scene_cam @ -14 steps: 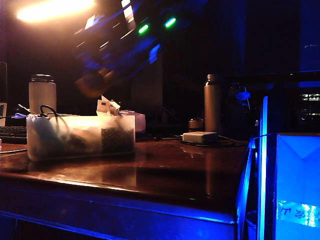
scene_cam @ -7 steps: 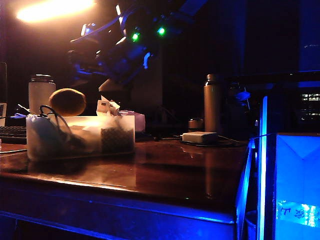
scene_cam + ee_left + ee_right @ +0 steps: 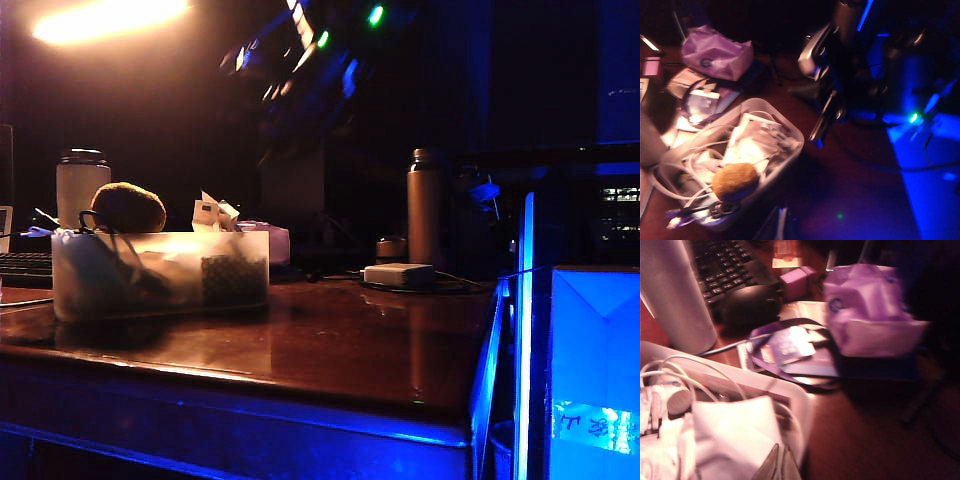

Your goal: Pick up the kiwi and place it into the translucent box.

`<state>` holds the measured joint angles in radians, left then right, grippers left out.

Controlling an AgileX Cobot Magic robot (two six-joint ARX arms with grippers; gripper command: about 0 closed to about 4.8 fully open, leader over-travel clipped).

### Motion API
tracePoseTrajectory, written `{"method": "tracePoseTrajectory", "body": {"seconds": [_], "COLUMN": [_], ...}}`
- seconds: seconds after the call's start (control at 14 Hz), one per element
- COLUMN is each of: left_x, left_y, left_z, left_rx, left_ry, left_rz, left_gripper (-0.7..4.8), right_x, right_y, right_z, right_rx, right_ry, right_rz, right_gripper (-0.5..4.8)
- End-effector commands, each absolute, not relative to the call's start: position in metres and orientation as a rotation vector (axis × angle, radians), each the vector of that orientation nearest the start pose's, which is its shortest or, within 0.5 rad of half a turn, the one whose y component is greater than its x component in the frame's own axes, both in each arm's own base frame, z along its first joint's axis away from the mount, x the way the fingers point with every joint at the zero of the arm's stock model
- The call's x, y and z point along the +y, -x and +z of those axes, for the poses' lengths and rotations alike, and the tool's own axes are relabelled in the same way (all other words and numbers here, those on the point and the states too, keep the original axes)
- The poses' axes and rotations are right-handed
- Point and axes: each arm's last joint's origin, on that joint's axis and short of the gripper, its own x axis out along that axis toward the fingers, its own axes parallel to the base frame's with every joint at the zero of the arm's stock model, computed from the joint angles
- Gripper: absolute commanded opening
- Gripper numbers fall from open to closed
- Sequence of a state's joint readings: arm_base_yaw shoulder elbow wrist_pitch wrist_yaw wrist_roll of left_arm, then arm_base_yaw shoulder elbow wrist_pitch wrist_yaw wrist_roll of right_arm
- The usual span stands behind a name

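The kiwi (image 3: 128,207), brown and fuzzy, lies on the cables and papers at one end of the translucent box (image 3: 160,272). It rises above the rim, and no gripper touches it. In the left wrist view the kiwi (image 3: 735,181) sits in the same box (image 3: 790,150). My right gripper (image 3: 779,456) is shut and holds nothing, its tips pressed together over the box's white contents. In the exterior view the right arm (image 3: 300,70) is a blur high above the box. Only a dark sliver of my left gripper (image 3: 777,226) shows, beside the box.
A white bottle (image 3: 84,186) stands behind the box. A steel flask (image 3: 424,205) and a small white block (image 3: 399,274) sit at the back right. A purple bag (image 3: 865,310), a lanyard card (image 3: 785,345) and a keyboard (image 3: 730,265) lie beyond the box. A blue-lit panel (image 3: 590,370) stands on the right.
Half a second ago the kiwi hung just above the box under the right gripper. Now it rests in the box, and the right gripper has shut and risen up and to the right.
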<state>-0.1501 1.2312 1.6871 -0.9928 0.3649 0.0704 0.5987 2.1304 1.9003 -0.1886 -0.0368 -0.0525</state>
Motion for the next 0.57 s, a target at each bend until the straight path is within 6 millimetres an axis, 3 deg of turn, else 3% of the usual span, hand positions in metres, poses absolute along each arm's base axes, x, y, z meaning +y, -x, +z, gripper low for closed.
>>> {"method": "tracePoseTrajectory", "body": {"seconds": [0.07,0.21,0.36,0.43,0.57], "left_x": [-0.043,-0.044,-0.044,-0.044,-0.041], "left_y": [-0.201,-0.196,-0.184,-0.169,-0.139], "left_z": [0.469,0.470,0.476,0.482,0.492], "left_rx": [0.503,0.496,0.457,0.420,0.351], "left_ry": [0.008,0.009,-0.010,-0.021,-0.033], "left_rz": [-0.597,-0.642,-0.671,-0.677,-0.687], "left_gripper": [-0.04,-0.04,-0.04,-0.04,-0.04], "right_x": [0.265,0.247,0.224,0.205,0.181], "right_y": [-0.399,-0.379,-0.345,-0.316,-0.277], "right_z": [0.335,0.380,0.431,0.465,0.495], "right_rx": [0.318,0.217,0.114,0.058,0.028], "right_ry": [0.182,0.205,0.208,0.190,0.181], "right_rz": [0.567,0.553,0.539,0.536,0.537], "right_gripper": [-0.02,-0.02,-0.02,-0.02,-0.02]}}
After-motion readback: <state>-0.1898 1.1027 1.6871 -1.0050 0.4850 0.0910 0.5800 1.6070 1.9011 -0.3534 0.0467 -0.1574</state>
